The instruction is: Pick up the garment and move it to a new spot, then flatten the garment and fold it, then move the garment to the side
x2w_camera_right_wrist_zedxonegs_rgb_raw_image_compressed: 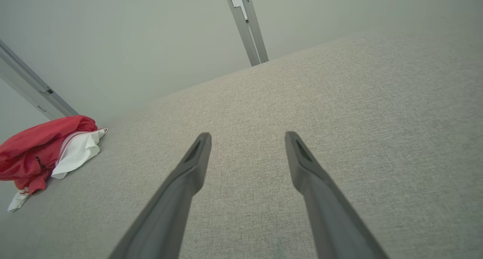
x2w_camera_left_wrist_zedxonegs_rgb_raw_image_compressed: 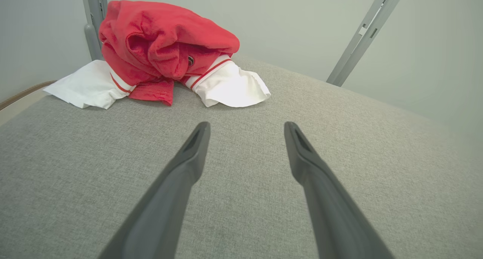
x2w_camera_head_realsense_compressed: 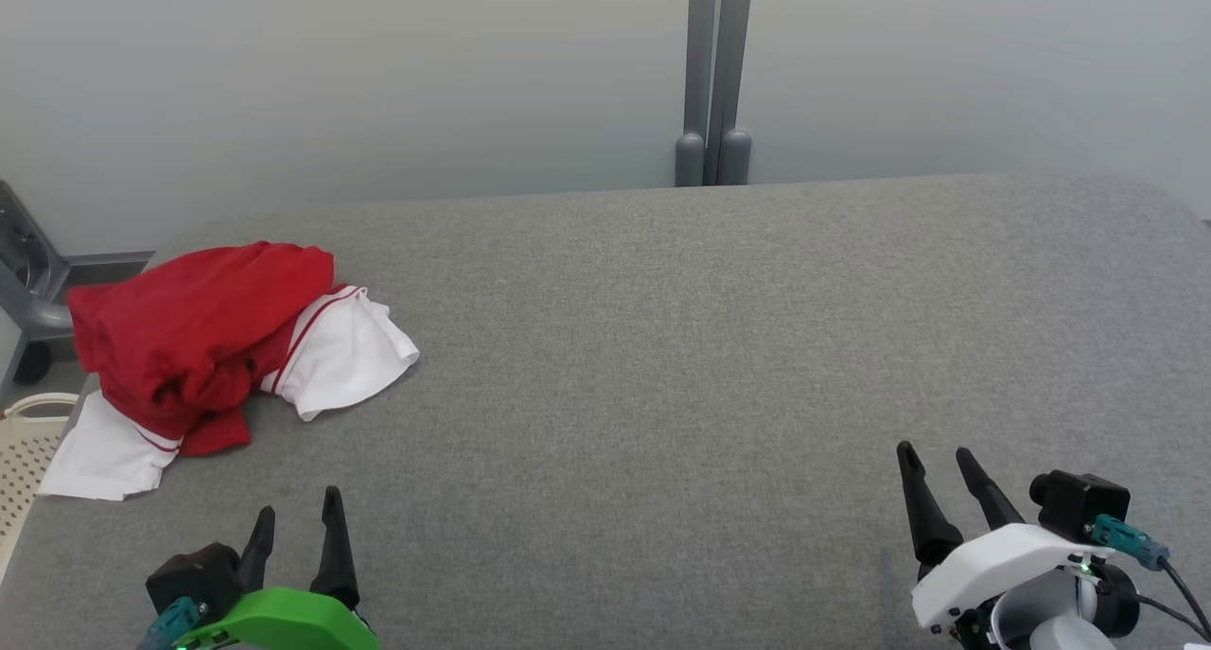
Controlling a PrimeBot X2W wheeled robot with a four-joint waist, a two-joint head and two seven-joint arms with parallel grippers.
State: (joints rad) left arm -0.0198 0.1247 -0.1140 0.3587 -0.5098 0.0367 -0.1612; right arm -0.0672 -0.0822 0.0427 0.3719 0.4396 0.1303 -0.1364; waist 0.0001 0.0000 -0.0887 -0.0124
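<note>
1. Head view: the garment, a red shirt with white, red-trimmed sleeves, lies crumpled at the far left of the grey fabric worktop, close to its left edge.
2. Its long axis runs diagonally. One white sleeve spreads toward the near-left edge, the other points right toward the middle of the worktop, and the red body is bunched on top between them.
3. A cream perforated basket stands off the worktop's left edge, just beside the near sleeve. Only a corner shows, so I cannot tell what is in it.
4. The left hand, green-bodied, sits at the lower left with its fingers parted and nothing between them, near the garment but apart from it.
5. The right hand, white-bodied, sits at the lower right, likewise spread and empty, well apart from the garment.
6. Two grey posts rise behind the far edge.
7. Left wrist view: the left hand has its two dark fingers wide apart over bare worktop, gripping nothing.
8. The garment is ahead and slightly left, a red mound with a white sleeve flat on either side, its length lying across the view.
9. Right wrist view: the right hand is fully spread and empty above the worktop.
10. The garment lies far off at the left edge of the view, its white sleeve toward the middle.
</note>
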